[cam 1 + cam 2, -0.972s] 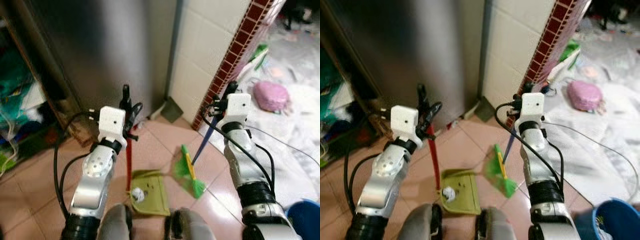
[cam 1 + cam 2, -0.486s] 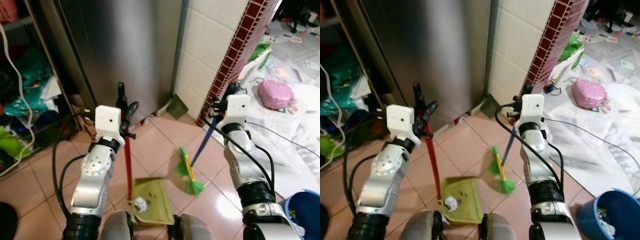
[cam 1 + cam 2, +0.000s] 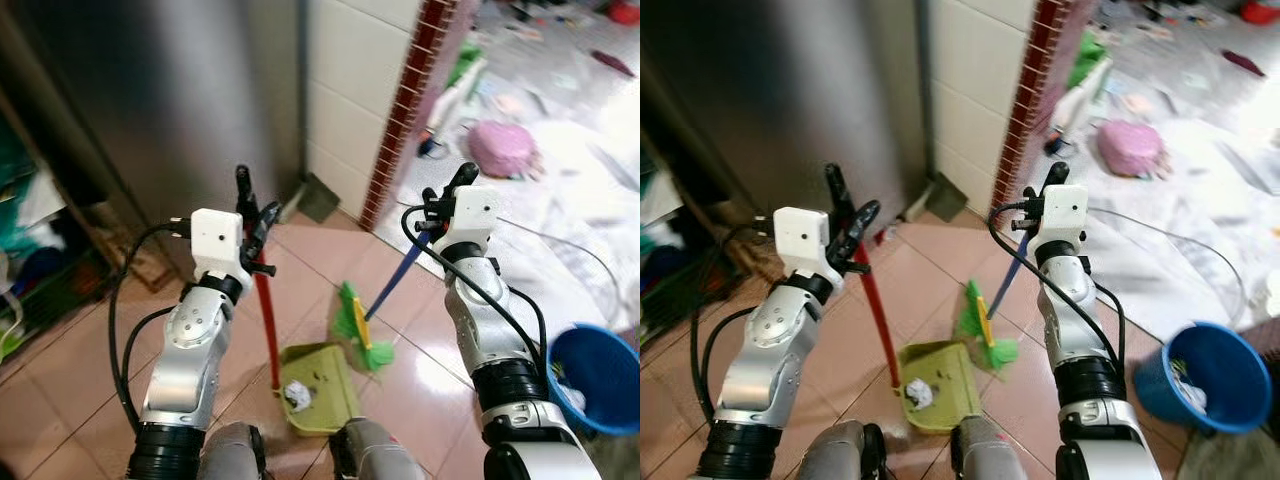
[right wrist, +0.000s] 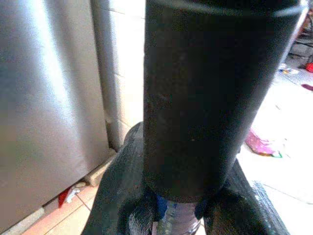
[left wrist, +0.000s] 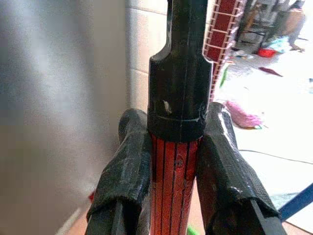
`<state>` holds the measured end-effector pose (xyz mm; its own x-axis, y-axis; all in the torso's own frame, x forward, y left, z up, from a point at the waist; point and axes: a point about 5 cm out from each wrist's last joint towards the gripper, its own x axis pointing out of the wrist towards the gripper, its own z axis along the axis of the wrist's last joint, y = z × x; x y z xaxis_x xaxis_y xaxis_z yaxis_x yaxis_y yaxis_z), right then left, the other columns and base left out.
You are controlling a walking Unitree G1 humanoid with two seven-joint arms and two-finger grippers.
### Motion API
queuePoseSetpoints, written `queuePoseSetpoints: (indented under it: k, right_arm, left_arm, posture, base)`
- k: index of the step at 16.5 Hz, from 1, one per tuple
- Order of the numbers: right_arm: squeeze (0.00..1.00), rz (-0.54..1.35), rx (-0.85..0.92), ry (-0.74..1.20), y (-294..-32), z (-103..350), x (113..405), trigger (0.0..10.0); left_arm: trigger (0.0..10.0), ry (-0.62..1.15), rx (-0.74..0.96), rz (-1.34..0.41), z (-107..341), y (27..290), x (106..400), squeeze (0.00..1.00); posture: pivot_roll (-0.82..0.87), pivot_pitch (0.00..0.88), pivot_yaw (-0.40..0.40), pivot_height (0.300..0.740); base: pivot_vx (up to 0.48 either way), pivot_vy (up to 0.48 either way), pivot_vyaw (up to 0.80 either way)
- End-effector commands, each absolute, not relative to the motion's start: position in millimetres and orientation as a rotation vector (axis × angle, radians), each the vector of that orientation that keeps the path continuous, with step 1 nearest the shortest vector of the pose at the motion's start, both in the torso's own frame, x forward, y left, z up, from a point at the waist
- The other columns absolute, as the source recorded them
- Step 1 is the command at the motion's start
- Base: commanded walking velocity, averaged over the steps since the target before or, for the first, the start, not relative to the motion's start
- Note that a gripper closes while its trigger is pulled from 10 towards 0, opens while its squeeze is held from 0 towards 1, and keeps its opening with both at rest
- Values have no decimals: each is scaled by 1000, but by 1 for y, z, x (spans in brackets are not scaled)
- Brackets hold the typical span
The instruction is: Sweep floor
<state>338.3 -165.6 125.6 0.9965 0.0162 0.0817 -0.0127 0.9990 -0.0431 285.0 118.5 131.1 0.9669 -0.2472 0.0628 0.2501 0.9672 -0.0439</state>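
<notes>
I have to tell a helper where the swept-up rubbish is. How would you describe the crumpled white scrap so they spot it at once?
Start at the tall steel fridge; on the pink tiles before it lies a green dustpan, its red handle held by the left gripper. The crumpled white scrap lies inside that pan, the one pale lump on green, left of the green broom head.

— How do the arms stand?
— Both raised, elbows bent. The left gripper point(image 3: 252, 210) is clamped on a red handle point(image 5: 171, 188).
— The other?
— The right gripper point(image 3: 445, 190) is closed round a blue handle point(image 3: 392, 285).
</notes>
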Motion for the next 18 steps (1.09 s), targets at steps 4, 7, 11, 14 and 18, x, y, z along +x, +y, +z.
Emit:
queuePoseSetpoints:
  k: [4, 7, 11, 14, 18]
  right_arm:
    - [0, -1, -94, -32, -173, 116, 337, 10000]
    - [0, 1, -95, -33, -172, 115, 337, 10000]
    - [0, 8, -101, -34, -171, 115, 337, 10000]
    - [0, 5, -100, -32, -172, 114, 337, 10000]
    - [0, 3, -102, -29, -172, 113, 336, 10000]
  left_arm:
    - [10000, -102, -60, -273, 143, 117, 286, 0]
    - [10000, -101, -57, -276, 143, 117, 286, 0]
    - [10000, -99, -55, -280, 143, 117, 286, 0]
    - [10000, -96, -55, -279, 143, 117, 286, 0]
    - [10000, -94, -53, -281, 143, 117, 286, 0]
  posture:
    - [-5, 127, -47, 740]
    - [-5, 126, -45, 740]
    - [-5, 124, -44, 740]
    - [-5, 127, -45, 740]
    - [-8, 130, -45, 740]
  base:
    - [0, 64, -800]
    - [0, 254, -800]
    - [0, 262, -200]
    - [0, 266, 0]
    - [0, 266, -645]
